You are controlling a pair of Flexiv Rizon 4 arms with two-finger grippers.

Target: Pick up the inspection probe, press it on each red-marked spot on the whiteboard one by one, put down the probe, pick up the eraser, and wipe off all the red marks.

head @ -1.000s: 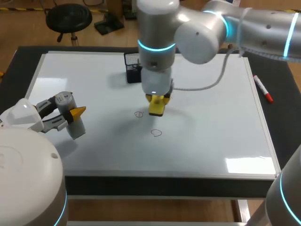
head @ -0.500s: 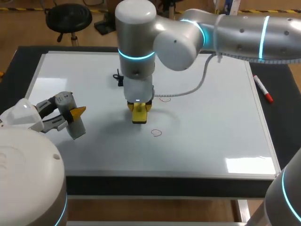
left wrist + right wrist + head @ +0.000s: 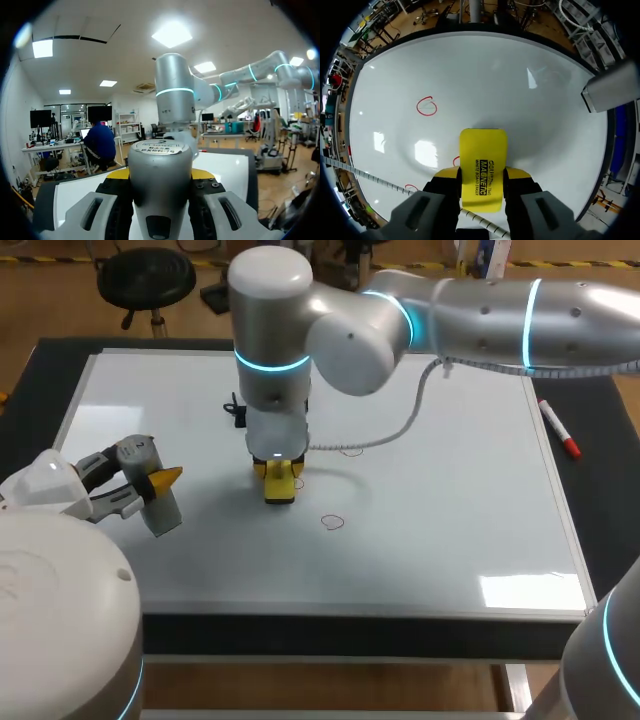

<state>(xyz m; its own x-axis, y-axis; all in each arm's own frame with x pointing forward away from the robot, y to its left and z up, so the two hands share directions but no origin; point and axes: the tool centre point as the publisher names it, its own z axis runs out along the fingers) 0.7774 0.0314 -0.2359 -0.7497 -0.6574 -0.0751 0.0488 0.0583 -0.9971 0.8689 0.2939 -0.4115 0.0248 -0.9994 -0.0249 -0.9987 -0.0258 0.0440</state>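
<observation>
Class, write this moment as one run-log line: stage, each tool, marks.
stage: erase | right tool: shut on eraser, just above whiteboard | left tool: shut on probe | red marks: some left

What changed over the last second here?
The right claw, shut on the yellow rectangular eraser, moved leftward and down above the white whiteboard, past the red circle it was beside. The left claw kept holding the grey cylindrical probe in place; the nearer red circle remains.
</observation>
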